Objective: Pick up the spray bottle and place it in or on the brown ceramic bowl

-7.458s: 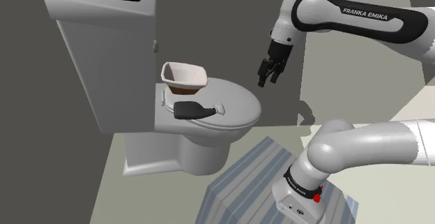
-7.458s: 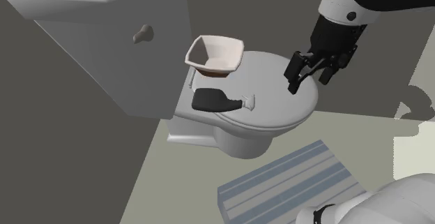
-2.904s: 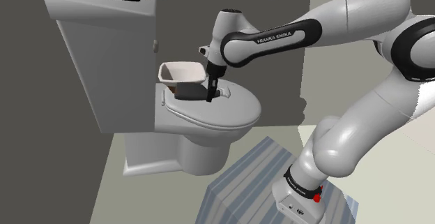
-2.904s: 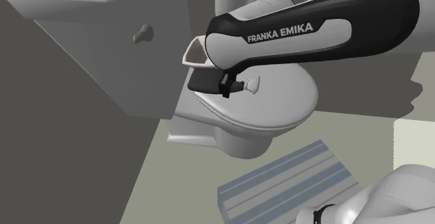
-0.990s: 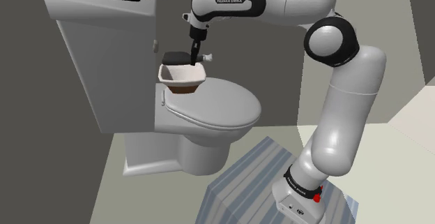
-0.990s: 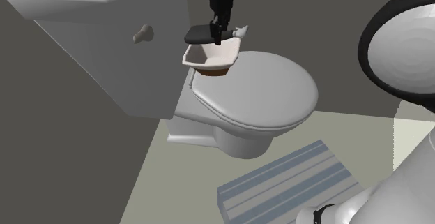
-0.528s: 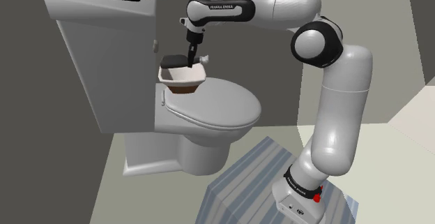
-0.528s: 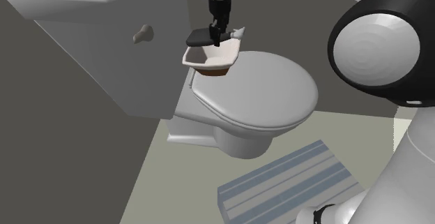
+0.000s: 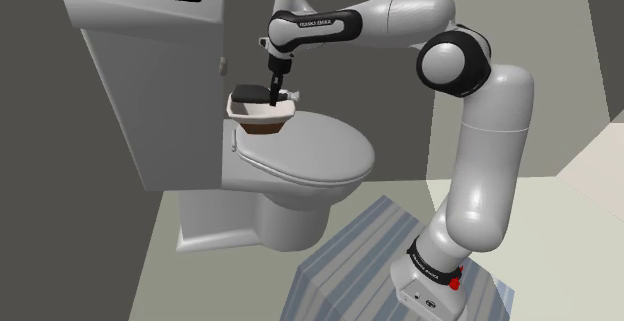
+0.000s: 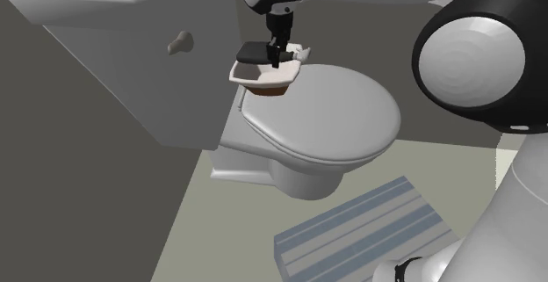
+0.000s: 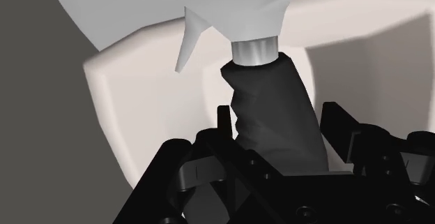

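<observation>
Your gripper (image 9: 275, 92) hangs fingers-down over the bowl (image 9: 262, 119), which sits at the back of the closed toilet lid (image 9: 310, 159). It is closed around the spray bottle (image 9: 250, 93), clasping the black body close to the neck. The bottle lies level, with its long axis across the bowl's mouth at about rim height. The black body points towards the tank (image 9: 140, 89) on the shoulder view's left, and the white spray head (image 9: 291, 96) points to that view's right. You cannot tell whether the bottle touches the rim. In the second exterior view the gripper (image 10: 277, 54) sits partway along the spray bottle (image 10: 251, 53). That view also shows the bowl (image 10: 263, 78) is pale at the rim and brown at its foot, near the flush handle (image 10: 180, 39). The wrist view adds detail the other two lack: the fingers (image 11: 336, 125) press on either side of the spray bottle (image 11: 275, 111). Beyond them you see a metal collar (image 11: 254, 50), the trigger (image 11: 188, 45), and the pale inside of the bowl (image 11: 132, 118) right behind.
</observation>
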You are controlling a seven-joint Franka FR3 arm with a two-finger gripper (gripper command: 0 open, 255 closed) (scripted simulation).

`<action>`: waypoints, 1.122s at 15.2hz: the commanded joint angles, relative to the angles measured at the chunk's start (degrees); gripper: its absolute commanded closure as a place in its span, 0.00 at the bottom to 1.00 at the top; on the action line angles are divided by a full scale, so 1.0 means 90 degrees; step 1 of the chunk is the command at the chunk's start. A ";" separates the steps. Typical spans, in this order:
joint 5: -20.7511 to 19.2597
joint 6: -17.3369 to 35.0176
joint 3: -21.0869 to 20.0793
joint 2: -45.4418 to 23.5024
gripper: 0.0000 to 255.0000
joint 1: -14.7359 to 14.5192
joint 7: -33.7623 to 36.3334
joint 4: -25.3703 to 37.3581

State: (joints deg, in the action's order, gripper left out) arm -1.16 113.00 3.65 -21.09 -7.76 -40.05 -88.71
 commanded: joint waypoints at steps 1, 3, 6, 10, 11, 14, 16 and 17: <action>0.0014 0.0104 -0.0027 -0.0069 1.00 -0.0028 0.0015 -0.0045; 0.0014 0.0104 -0.0025 -0.0070 1.00 -0.0030 0.0015 -0.0044; 0.0015 0.0104 -0.0023 -0.0070 1.00 -0.0032 0.0014 -0.0044; 0.0016 0.0110 -0.0024 -0.0077 0.00 -0.0039 0.0023 -0.0043; 0.0017 0.0107 -0.0022 -0.0086 0.00 -0.0034 0.0017 -0.0030; 0.0014 -0.0085 -0.0021 -0.0015 0.00 -0.0039 0.0015 0.0090; 0.0011 -0.0472 -0.0022 0.0072 0.00 -0.0046 0.0016 0.0390; 0.0010 -0.0628 -0.0022 0.0096 0.00 -0.0049 0.0016 0.0522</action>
State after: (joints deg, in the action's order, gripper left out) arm -1.09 109.05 3.43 -20.26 -8.25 -39.78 -85.63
